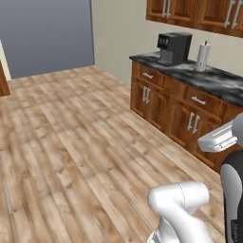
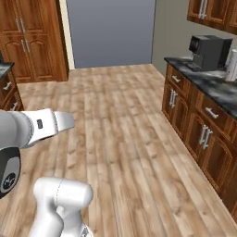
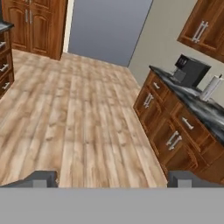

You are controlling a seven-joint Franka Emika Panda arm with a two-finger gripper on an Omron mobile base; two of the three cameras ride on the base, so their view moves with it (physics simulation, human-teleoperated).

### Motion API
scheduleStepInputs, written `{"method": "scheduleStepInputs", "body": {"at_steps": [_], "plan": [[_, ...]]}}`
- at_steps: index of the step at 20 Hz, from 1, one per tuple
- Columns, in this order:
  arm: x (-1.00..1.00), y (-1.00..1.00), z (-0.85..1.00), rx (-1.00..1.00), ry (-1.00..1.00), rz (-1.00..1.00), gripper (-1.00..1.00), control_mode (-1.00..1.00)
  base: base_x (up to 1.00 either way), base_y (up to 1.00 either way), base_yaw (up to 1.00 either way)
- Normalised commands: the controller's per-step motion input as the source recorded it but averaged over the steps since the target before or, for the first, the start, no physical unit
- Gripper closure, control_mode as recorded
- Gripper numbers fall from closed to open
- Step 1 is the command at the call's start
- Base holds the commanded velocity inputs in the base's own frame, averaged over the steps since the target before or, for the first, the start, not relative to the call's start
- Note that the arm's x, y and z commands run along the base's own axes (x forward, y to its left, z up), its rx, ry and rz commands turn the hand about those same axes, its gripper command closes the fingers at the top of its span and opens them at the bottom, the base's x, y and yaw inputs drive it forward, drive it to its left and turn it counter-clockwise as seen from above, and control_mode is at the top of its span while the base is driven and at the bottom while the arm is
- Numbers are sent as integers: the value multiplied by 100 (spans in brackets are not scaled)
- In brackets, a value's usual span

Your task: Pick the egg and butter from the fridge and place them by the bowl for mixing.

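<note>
A wide plank floor (image 1: 71, 142) of pale wood runs from the robot to the far wall, where a tall plain grey panel (image 2: 111, 32) stands; that flat grey face may be the fridge, though from here I see no handle or seam to be sure. No egg or butter can be made out on the floor or the counter from where I stand.

Along the right side runs a row of brown wooden cabinets (image 3: 166, 131) with metal handles, topped by a dark marbled counter (image 1: 209, 78). On the counter sits a black coffee machine (image 1: 173, 47), and just beside it, further along, a white paper-towel roll (image 1: 203, 56) stands upright on a holder. More brown upper cupboards (image 1: 199, 12) hang on the beige wall above the counter. In the right base view a tall brown cupboard (image 2: 30, 39) stands to the left of the grey panel, touching a pale door jamb.

The white arm (image 2: 60, 203) rises in the foreground, its upper link reaching across above the floor. In the hand view the gripper (image 3: 112, 179) looks out over the bare planks toward the grey panel, its two dark fingertips (image 3: 41, 178) set far apart at either side of the bottom edge, spread wide with nothing between them.
</note>
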Motion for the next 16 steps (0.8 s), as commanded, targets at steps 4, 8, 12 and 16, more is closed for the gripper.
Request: {"method": "scheduleStepInputs", "body": {"at_steps": [4, 8, 12, 16], "plan": [[0, 0, 0, 0, 0, 0, -100, 100, 100, 100, -8], [0, 0, 0, 0, 0, 0, -100, 100, 100, 96, 0], [0, 0, 0, 0, 0, 0, -100, 100, 100, 54, 9], [0, 0, 0, 0, 0, 0, -100, 100, 100, 42, 12]]}}
